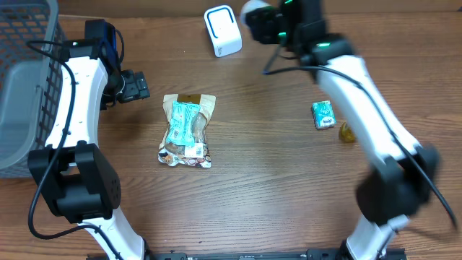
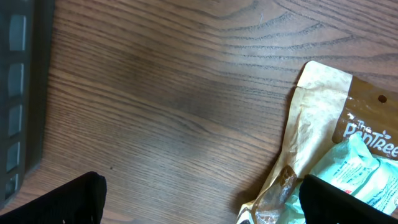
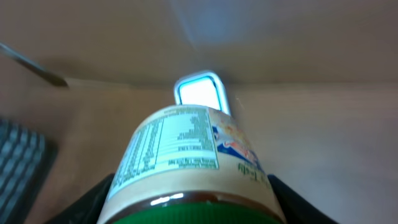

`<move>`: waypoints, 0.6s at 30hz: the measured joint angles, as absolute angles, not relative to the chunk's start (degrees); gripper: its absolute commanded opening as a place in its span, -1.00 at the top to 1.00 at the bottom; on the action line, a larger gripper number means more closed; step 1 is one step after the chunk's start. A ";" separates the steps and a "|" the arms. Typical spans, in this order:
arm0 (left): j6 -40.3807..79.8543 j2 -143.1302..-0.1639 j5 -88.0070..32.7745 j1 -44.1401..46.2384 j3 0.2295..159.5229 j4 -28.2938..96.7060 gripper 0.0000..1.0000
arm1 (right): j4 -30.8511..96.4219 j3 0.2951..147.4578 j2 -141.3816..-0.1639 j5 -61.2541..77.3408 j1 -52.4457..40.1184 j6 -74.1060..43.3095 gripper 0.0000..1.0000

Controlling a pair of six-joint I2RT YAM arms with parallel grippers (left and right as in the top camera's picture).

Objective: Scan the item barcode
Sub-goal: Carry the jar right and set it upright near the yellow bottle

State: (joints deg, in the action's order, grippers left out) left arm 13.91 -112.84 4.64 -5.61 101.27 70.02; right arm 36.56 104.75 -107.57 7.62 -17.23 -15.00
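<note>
At the far edge of the bench (image 1: pixel 289 195), a jar (image 3: pixel 186 155) with a green lid is being held up by the right claw (image 3: pixel 196 208). It is being pinched on both sides close to the lid end. The jar is being kept off the bench, lying roughly level, base pointed at the white barcode scanner (image 3: pixel 199 93). The scanner is being seen just past the jar's far end, window glowing. The nutrition panel is being turned up toward the wrist camera. Whether a barcode is being presented to the scanner cannot be told.

The left claw (image 1: pixel 136 85) is being held spread wide with nothing between its fingers (image 2: pixel 62 202). It is being hovered over bare wood just left of the snack pouch (image 1: pixel 186 130). The pouch is being left flat mid-bench, kraft top edge nearest the claw, not being touched by it. A grey basket (image 1: pixel 25 79) is being seen at the left edge of the bench. A small teal packet (image 1: pixel 324 114) and a yellow item (image 1: pixel 347 133) are being left near each other beside the right arm, well apart from the pouch.
</note>
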 measured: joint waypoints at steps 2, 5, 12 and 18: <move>13.93 -112.84 4.71 -5.61 101.27 70.11 -0.99 | 47.81 105.30 -103.42 7.66 -15.79 -15.00 0.92; 13.91 -112.84 4.71 -5.61 101.27 70.06 -0.99 | 62.74 105.67 -101.49 7.49 -13.89 -15.00 0.92; 13.91 -112.84 4.71 -5.61 101.27 70.06 -0.99 | 75.11 96.29 -104.25 7.20 -13.06 -14.96 0.83; 13.91 -112.84 4.71 -5.61 101.27 70.08 -0.99 | 75.07 87.31 -104.42 4.80 -13.10 -14.96 0.73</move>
State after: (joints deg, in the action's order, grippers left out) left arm 13.91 -112.84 4.71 -5.61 101.27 70.08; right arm 75.07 87.31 -104.42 4.80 -13.10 -14.96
